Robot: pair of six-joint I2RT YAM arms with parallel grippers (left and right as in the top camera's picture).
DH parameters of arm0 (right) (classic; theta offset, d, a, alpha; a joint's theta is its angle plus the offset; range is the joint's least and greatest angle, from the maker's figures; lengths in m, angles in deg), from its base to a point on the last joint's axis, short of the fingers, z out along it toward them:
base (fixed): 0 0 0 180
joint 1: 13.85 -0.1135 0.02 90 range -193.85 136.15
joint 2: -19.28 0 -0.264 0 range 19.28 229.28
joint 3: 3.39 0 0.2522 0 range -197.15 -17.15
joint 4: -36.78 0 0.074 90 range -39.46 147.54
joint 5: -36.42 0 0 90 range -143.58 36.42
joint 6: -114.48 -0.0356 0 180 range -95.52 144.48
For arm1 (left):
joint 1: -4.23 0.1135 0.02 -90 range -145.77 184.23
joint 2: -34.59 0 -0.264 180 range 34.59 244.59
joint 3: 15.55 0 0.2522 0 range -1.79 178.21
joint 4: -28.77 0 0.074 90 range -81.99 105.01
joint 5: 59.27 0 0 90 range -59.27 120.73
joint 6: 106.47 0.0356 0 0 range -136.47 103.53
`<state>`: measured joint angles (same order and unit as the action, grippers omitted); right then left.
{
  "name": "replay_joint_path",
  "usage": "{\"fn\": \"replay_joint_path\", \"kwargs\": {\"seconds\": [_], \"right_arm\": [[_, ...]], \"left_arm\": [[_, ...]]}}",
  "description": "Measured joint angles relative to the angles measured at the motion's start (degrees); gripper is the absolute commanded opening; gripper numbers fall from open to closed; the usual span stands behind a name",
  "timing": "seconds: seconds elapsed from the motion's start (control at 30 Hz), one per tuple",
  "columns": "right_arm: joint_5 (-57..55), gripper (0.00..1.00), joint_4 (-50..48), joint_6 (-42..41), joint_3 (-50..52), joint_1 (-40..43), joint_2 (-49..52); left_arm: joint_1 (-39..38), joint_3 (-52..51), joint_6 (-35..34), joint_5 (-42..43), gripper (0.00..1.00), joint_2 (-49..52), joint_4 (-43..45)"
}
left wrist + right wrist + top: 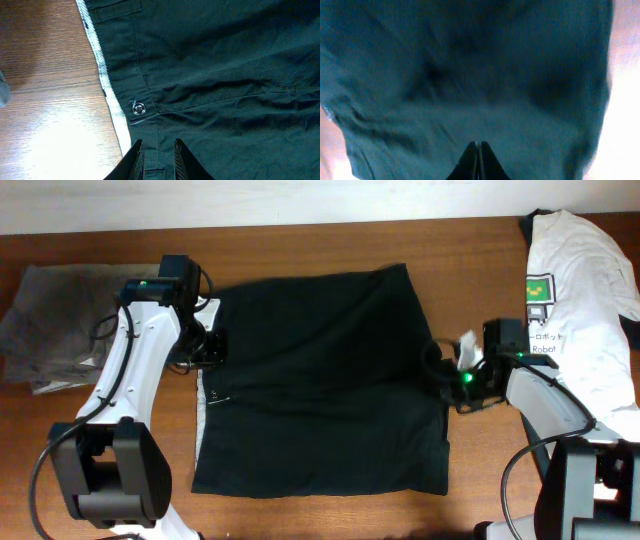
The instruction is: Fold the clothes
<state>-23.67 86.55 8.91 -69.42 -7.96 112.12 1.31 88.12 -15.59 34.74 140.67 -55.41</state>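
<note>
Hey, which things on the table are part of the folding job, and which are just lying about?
For folding, in neither tool now: black shorts; left tool at the waistband; right tool at the opposite edge.
Lying aside: grey garment at the left; white T-shirt at the right. Both are clothes too, neither in a tool.

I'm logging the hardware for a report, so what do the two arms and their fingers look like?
The left arm and right arm have white shells, black joints, looping black cables and a green light near each wrist. Their fingers are black and taper to narrow tips.
</note>
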Motion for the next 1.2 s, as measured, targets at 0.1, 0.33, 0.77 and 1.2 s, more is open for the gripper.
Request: {"fn": "replay_joint_path", "kwargs": {"seconds": [0.1,0.33,0.77,1.2], "right_arm": [[-0.24,0.08,-13.68,-4.00,-0.42,-0.11,0.31],[-5.03,0.04,-16.63,-9.60,-16.15,-4.87,23.30],[-20.00,0.59,13.18,0.57,-43.63,-0.24,24.15],[-15.37,0.66,43.36,0.37,-45.83,-0.26,-9.35]], "left_arm": [[0.00,0.00,0.02,0.42,0.21,0.00,1.05],[0.00,0.00,0.02,0.55,0.21,-0.02,3.54],[0.02,-0.39,0.39,0.76,0.46,-0.02,-5.92],[-3.17,-34.99,-4.57,16.41,0.47,-0.94,4.28]]}}
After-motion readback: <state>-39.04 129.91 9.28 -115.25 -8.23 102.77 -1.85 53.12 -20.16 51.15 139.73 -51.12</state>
